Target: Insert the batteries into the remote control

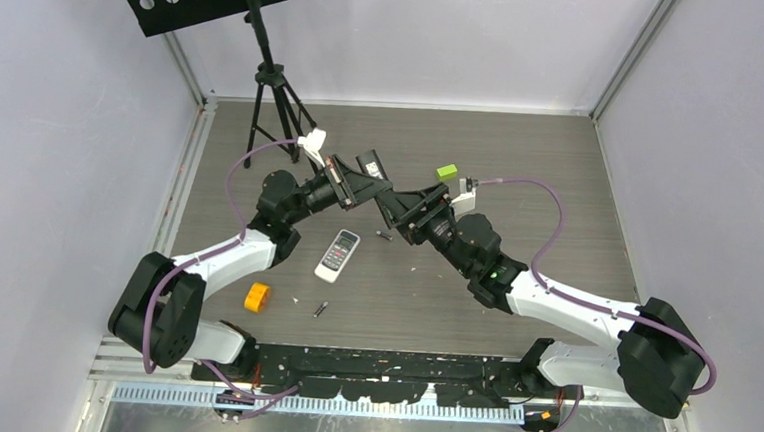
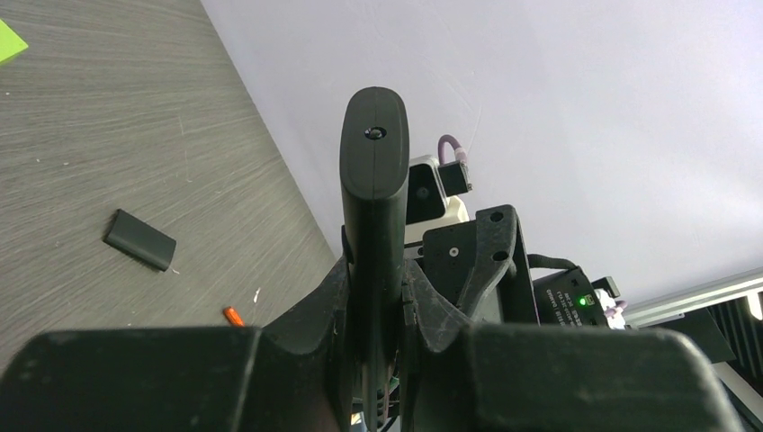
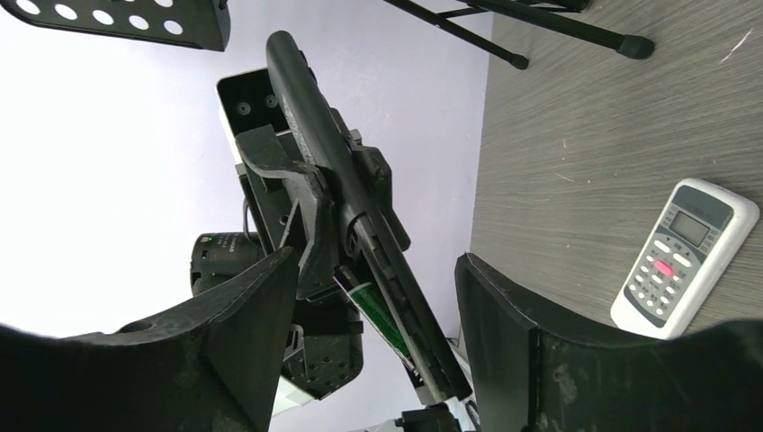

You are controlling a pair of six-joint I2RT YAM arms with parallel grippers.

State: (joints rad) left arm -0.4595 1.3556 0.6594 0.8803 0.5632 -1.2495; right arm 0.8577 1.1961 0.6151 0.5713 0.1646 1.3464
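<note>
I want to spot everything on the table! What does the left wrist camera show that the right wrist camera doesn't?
Only the left wrist view shows a small black cover lying flat, an orange-red battery and a corner of the lime-green block. Only the right wrist view shows the white remote lying buttons up, and the tripod legs. Both views show the black remote held up by the left gripper, and the grey table.
</note>
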